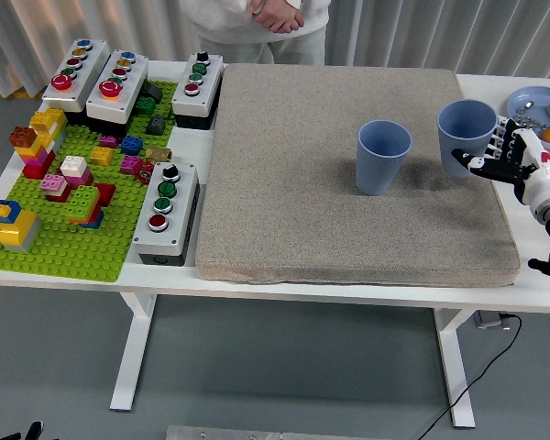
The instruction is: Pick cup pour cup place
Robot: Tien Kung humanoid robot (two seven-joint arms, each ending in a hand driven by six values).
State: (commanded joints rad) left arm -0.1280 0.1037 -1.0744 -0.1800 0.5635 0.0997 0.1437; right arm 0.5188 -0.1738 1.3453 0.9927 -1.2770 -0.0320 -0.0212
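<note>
The right hand's fingers point(481, 163) are curled around the near right side of a blue cup point(466, 136), gripping it. The right hand point(513, 163) reaches in from the right edge on a black and white arm. The held cup is upright at the right side of a grey mat point(348, 174); whether its base touches the mat cannot be told. A second blue cup point(382, 157) stands upright on the mat to the left, near the first but apart from it.

The mat covers the middle and right of a white desk point(257, 282). At the far right edge sits a pale blue plate point(524, 96) with small items, one of them orange. On the left of the desk lies a green building-block baseplate point(64, 234) with colourful bricks stacked on it. Four grey button boxes point(165, 209) sit around it, three along the far side and one beside the mat.

A person in white point(257, 18) stands at the far side, hands clasped point(275, 14) together.
</note>
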